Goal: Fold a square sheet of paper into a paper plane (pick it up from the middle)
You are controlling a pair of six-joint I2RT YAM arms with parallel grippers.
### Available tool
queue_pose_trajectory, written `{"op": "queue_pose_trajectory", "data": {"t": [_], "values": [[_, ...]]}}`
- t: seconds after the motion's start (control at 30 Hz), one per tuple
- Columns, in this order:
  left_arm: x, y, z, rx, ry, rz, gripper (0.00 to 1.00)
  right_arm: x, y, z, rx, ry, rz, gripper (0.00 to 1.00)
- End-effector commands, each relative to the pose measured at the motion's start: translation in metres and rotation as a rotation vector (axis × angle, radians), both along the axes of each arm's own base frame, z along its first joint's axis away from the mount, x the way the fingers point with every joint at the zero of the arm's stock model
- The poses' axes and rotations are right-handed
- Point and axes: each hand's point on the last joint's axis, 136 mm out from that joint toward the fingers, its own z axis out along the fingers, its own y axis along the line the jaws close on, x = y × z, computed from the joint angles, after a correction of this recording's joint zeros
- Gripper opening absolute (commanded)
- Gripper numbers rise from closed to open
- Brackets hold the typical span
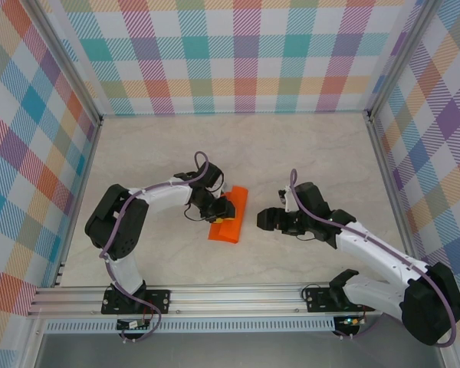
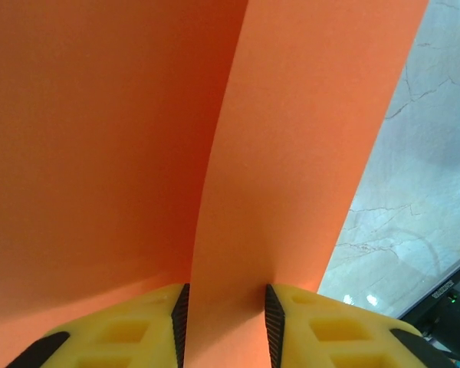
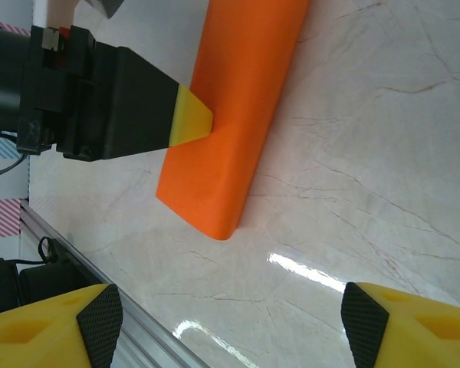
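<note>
The marble surface (image 1: 307, 153) carries the square sheet of paper (image 1: 228, 230), now a narrow folded strip lying ahead and to the right of the left arm's base, near the middle of the table. One long side is a soft rounded fold, not yet a sharp crease.

Your left fingers (image 2: 130, 330) sit on the strip, partly apart, with a raised layer of paper filling the gap between the pads. You cannot tell from here whether they are pinching it or only flanking it, so treat the paper as free to slide.

Your right fingers (image 3: 54, 330) stand wide apart and empty, near the strip's right side but clear of it.

To crease well, keep one side pinning the strip flat, bring the right fingers down low, and press along the rounded fold from one end. Go slowly, because thin paper is likely to buckle or skid on this glossy surface.
</note>
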Motion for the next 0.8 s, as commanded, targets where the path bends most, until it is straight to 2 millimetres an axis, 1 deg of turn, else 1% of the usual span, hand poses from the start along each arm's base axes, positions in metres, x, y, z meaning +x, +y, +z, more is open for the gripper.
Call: {"op": "queue_pose_trajectory", "data": {"t": [0.0, 0.07, 0.2, 0.3, 0.43, 0.5, 0.53, 0.6, 0.7, 0.77], "values": [[0.004, -0.005, 0.013, -0.045, -0.002, -0.014, 0.35, 0.001, 0.011, 0.003, 0.010, -0.022, 0.046, 0.78], [0.003, -0.003, 0.016, -0.051, -0.001, -0.014, 0.36, 0.000, 0.015, -0.001, -0.002, -0.013, 0.057, 0.78], [0.004, -0.002, 0.022, -0.079, 0.009, -0.020, 0.38, -0.001, 0.022, -0.002, -0.014, -0.029, 0.074, 0.78], [0.010, 0.000, 0.023, -0.088, -0.001, -0.004, 0.41, -0.001, 0.025, -0.004, -0.029, -0.041, 0.092, 0.78], [0.018, -0.003, 0.025, -0.114, -0.004, 0.019, 0.42, 0.009, 0.018, -0.009, -0.112, -0.056, 0.067, 0.78], [0.019, 0.001, 0.025, -0.093, -0.015, 0.030, 0.42, 0.021, 0.005, -0.015, -0.207, -0.054, 0.015, 0.72], [0.020, 0.003, 0.025, -0.079, -0.024, 0.041, 0.42, 0.025, 0.006, -0.017, -0.216, -0.051, 0.022, 0.72], [0.021, 0.006, 0.022, -0.070, -0.027, 0.061, 0.46, 0.039, 0.004, -0.022, -0.226, -0.029, -0.001, 0.72], [0.022, 0.009, 0.018, -0.072, -0.037, 0.110, 0.46, 0.065, 0.002, -0.028, -0.203, 0.006, -0.050, 0.72], [0.026, 0.008, 0.018, -0.095, -0.045, 0.148, 0.49, 0.080, 0.000, -0.031, -0.184, 0.032, -0.074, 0.73]]}}
